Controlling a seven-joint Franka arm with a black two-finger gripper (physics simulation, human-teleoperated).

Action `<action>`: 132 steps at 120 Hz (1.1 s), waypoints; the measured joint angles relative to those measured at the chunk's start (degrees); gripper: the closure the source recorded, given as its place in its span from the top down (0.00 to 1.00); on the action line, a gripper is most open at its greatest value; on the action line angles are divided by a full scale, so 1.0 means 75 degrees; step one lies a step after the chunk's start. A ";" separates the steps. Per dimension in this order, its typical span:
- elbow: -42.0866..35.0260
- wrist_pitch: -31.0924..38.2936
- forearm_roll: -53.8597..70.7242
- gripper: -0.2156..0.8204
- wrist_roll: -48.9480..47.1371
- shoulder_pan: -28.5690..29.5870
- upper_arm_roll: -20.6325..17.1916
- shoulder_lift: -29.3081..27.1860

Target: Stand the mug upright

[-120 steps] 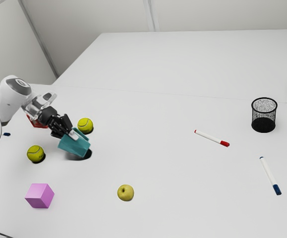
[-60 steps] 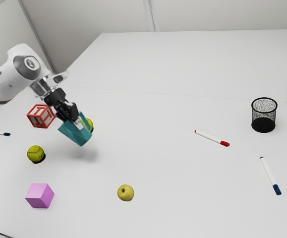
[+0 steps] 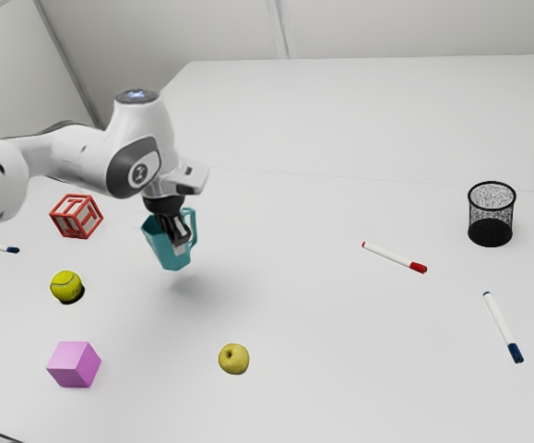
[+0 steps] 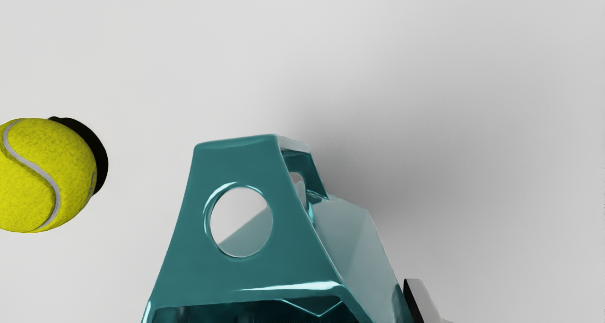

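The teal mug (image 3: 163, 247) hangs above the table in the exterior view, tilted, with its handle toward the exterior view's right and its shadow on the table below. My gripper (image 3: 182, 236) points down at the mug and is shut on it. In the wrist view the mug (image 4: 246, 271) reaches out past the gripper (image 4: 302, 313), its handle with a round hole facing the camera. One fingertip (image 4: 422, 299) lies against the mug's side; the other finger is hidden by the mug.
A tennis ball (image 4: 45, 176) rests near the mug. Another view of the table has a tennis ball (image 3: 66, 286), a red block (image 3: 77, 216), a pink cube (image 3: 74, 364), an apple (image 3: 233, 358), markers (image 3: 394, 257) and a black mesh cup (image 3: 491, 214).
My hand has lifted the mug off the table and carried it toward the exterior view's right, turning so that it points down. The mug's handle has swung into sight, and the farther tennis ball is now hidden there.
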 joint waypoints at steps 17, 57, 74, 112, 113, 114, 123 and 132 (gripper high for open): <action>0.0004 0.0162 0.0112 0.04 -0.0605 0.0132 -0.0154 0.0145; 0.0081 0.0335 -0.0392 0.04 -0.1778 0.0214 -0.0357 0.0628; 0.0087 0.0367 -0.0538 0.04 -0.2138 0.0230 -0.0493 0.0704; 0.0176 0.0624 -0.0673 0.04 -0.2737 0.0209 -0.0665 0.1090; 0.0176 0.0642 -0.0669 0.04 -0.2749 0.0209 -0.0666 0.1101; 0.0176 0.0660 -0.0666 0.04 -0.2761 0.0209 -0.0666 0.1111; 0.0161 0.0824 -0.0644 0.04 -0.2861 0.0210 -0.0665 0.1197; 0.0155 0.0940 -0.0639 0.06 -0.2946 0.0202 -0.0662 0.1244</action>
